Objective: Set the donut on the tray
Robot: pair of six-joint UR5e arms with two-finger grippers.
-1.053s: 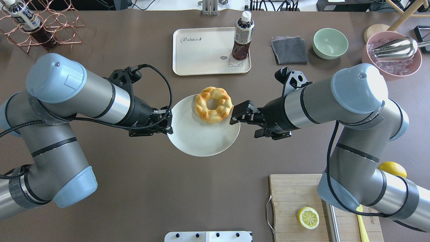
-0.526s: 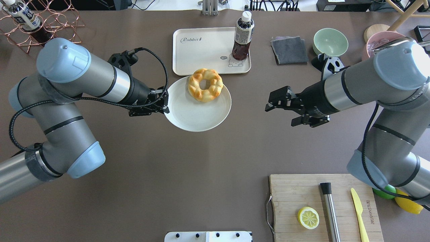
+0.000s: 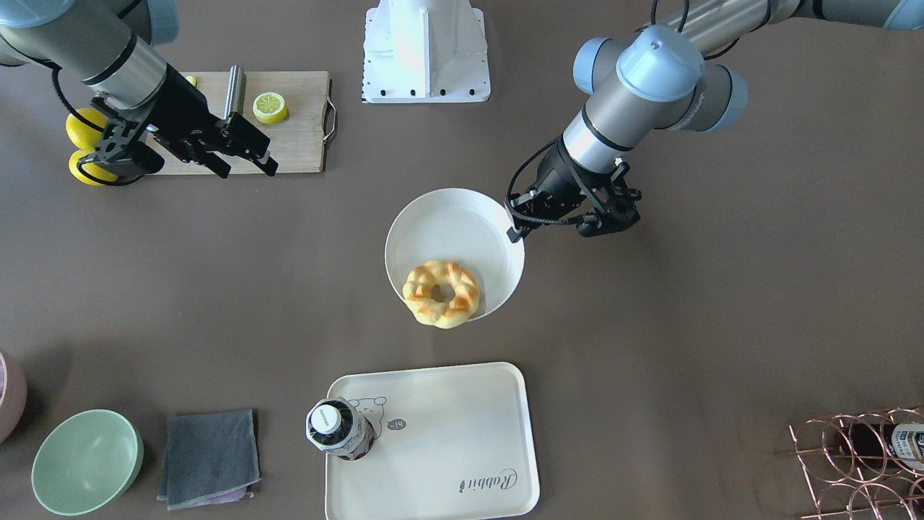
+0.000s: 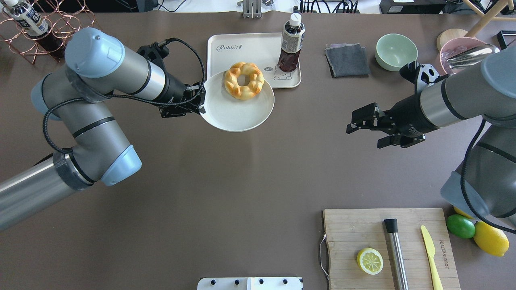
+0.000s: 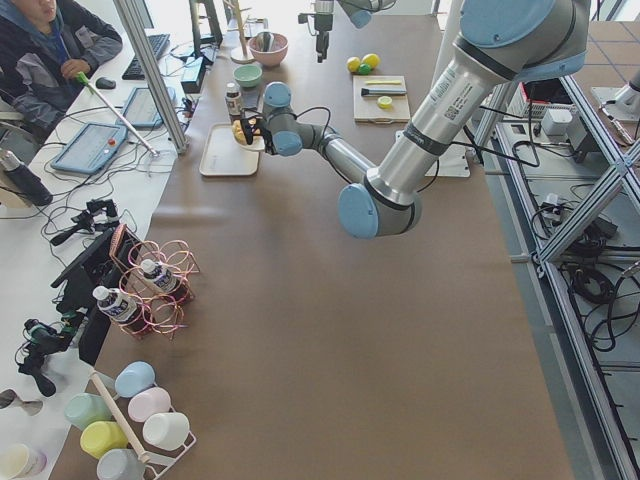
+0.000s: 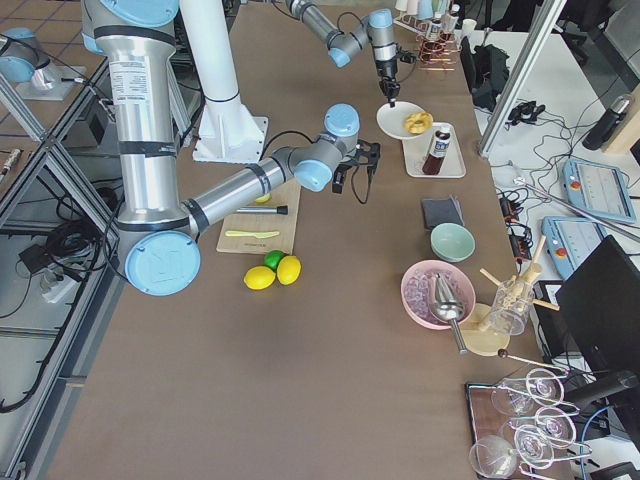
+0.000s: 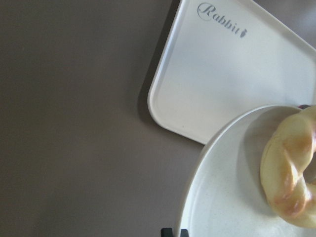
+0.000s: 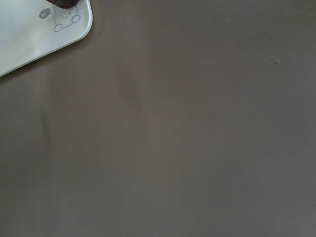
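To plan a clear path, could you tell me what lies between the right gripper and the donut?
In the overhead view, only bare table and part of the white plate holding the donut separate it from the right gripper.

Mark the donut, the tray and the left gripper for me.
donut point(image 4: 233, 82), overhead view, left side of its braided ring.
tray point(image 4: 242, 50), overhead view, bare surface below the Rabbit script.
left gripper point(image 4: 200, 105), overhead view, between the fingertips, at the rim of the white plate point(image 4: 234, 117).
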